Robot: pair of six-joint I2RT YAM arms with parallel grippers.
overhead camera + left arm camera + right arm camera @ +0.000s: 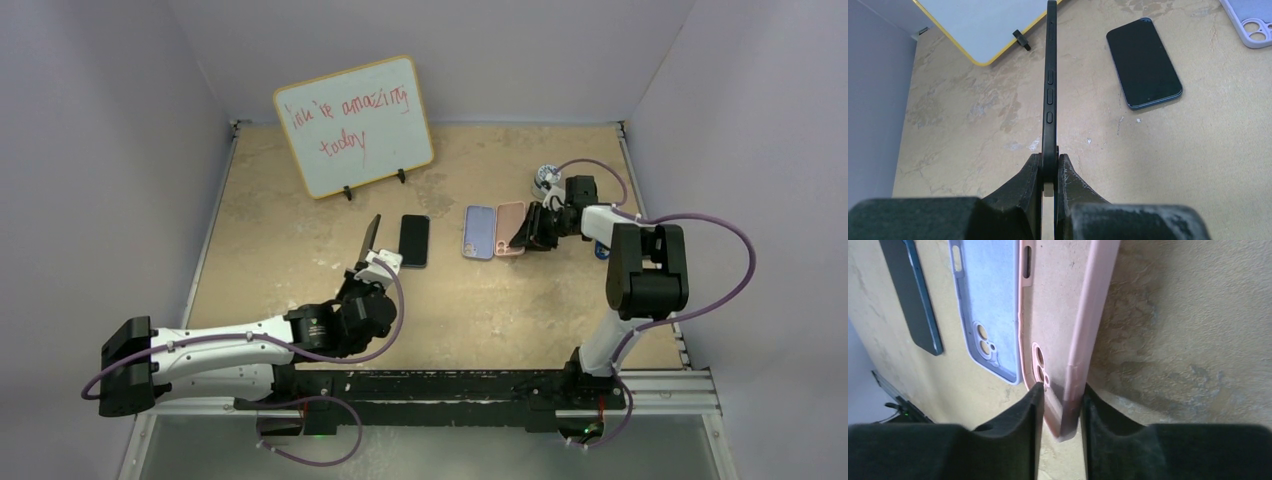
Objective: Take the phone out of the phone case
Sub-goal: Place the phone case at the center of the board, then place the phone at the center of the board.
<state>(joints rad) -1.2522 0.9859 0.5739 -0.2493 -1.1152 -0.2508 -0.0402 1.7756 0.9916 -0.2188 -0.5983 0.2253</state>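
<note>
Left gripper (1049, 159) is shut tight on the black phone case (1050, 90), held on its edge. The phone (1144, 62) lies flat on the counter (973, 125) nearby, already out. Right gripper (1062, 387) sits loosely apart around the pink case (1058, 305) rim. Lower the black phone case slowly, away from the phone.

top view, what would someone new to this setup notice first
A whiteboard with red handwriting stands propped at the back left of the table. In front of it the left gripper pinches a black case up on edge, a dark phone lying flat beside it. Further right a lilac case and a pink case lie side by side, the right gripper straddling the pink one's rim.
</note>
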